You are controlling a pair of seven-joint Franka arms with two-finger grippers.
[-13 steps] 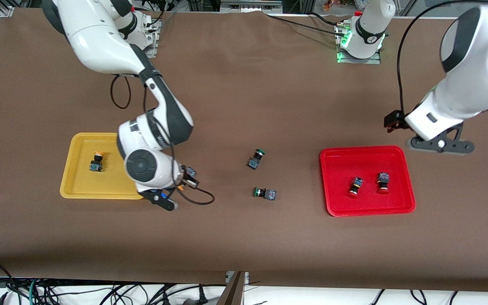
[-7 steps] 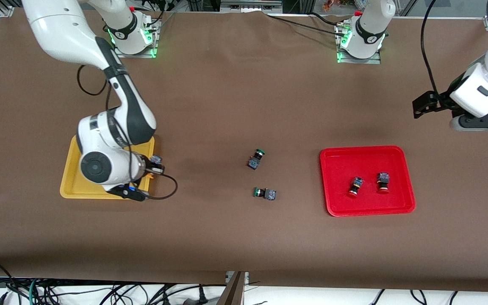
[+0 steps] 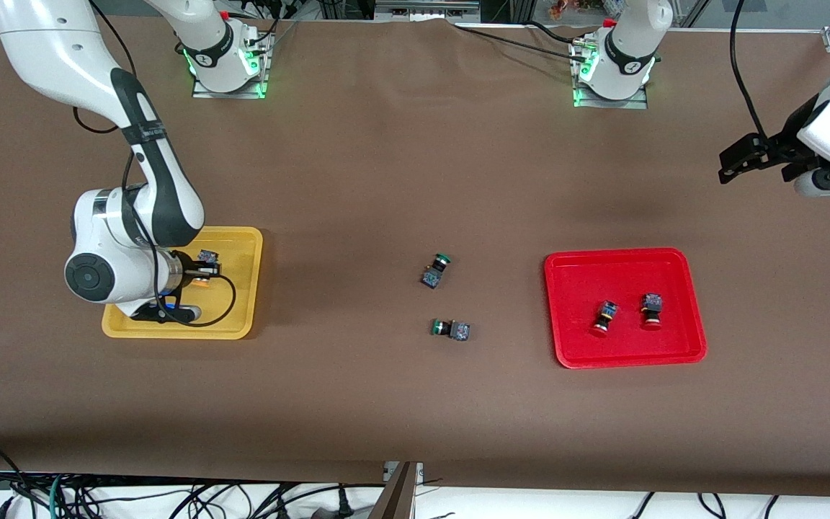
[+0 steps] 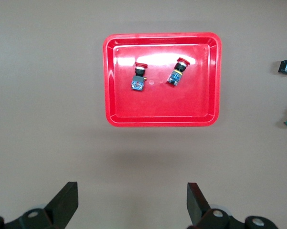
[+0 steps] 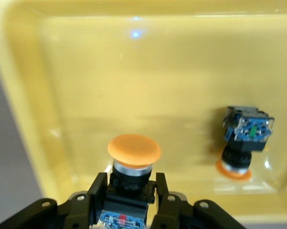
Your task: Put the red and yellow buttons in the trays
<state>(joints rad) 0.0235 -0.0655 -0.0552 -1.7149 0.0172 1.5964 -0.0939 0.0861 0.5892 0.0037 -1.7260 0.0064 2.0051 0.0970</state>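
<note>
Yellow button (image 5: 133, 164) with a round orange-yellow cap on a dark blocky body, clamped on its side in the right tool (image 5: 133, 200) over the yellow tray (image 3: 246, 285), second yellow button (image 5: 243, 138) lying in that tray, left tool (image 4: 132, 202) spread wide, waiting above the counter (image 3: 415, 180) near the red tray (image 4: 162, 114) with two red buttons (image 4: 139, 76).

Two red-capped buttons (image 3: 606, 318) lie in the red tray (image 3: 689, 288); one yellow-capped button (image 5: 242, 136) lies in the yellow tray (image 3: 249, 288), another (image 5: 132, 164) hangs above it.
</note>
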